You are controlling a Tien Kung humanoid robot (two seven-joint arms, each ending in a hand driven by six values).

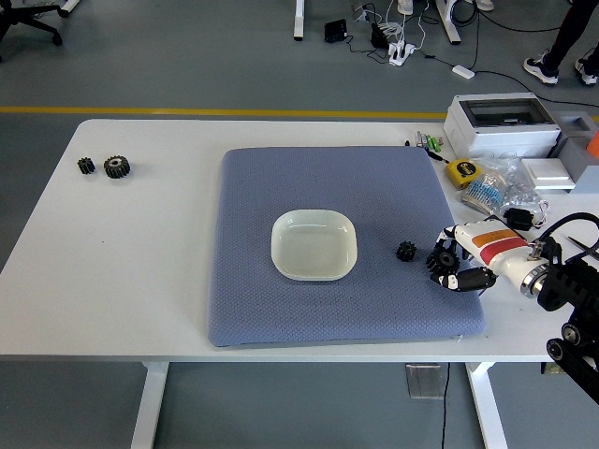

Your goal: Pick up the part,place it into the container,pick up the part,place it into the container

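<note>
Clenching round the big gear (444, 261) right of the bowl (314, 245), right robot hand (460, 265); small gear (406, 251) lying between. Risking a slip if gripping only the teeth.

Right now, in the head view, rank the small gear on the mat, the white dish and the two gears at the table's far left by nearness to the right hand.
1. Small gear, on the mat just left of the right hand.
2. White dish, mat centre.
3. Two gears, on the bare table, far left.
</note>
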